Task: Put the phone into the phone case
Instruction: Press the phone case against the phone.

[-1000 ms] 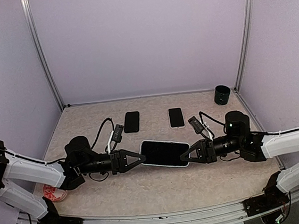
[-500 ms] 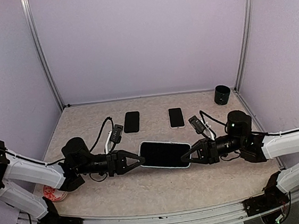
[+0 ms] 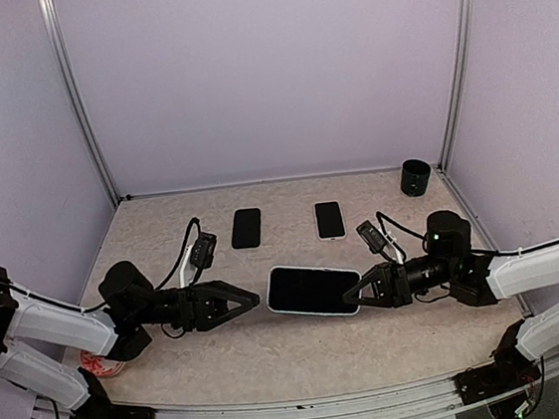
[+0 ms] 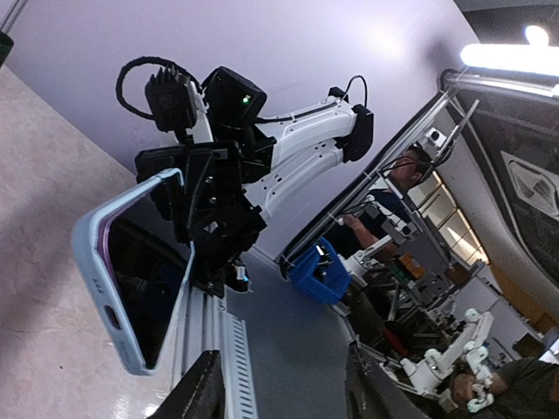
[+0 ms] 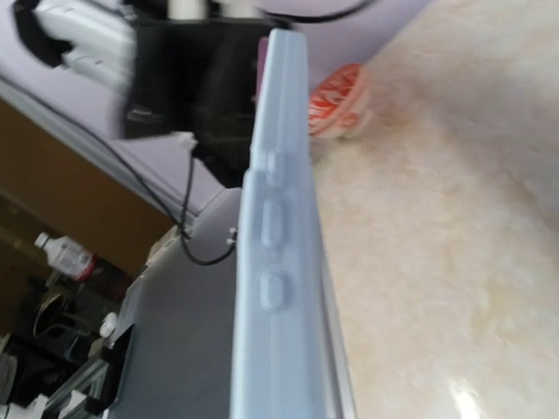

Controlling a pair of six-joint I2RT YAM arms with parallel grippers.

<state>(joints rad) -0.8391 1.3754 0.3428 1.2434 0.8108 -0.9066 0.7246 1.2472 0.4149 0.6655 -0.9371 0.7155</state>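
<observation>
We see the pale blue case (image 5: pixel 269 288), three side buttons, dark phone (image 3: pixel 310 288) within, right gripper (image 3: pixel 353 297) clenched on the case's right end, left gripper (image 3: pixel 254 297) released, just left, apart.

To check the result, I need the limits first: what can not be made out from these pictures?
- Right wrist view: the phone case, edge-on, is a strip down the middle of the frame; the right gripper does not show.
- Left wrist view: the right gripper covers the case's far end, so full seating is unclear.
- Top view: the left arm half hides a red-and-white object; the two back phones are too small for detail.
</observation>
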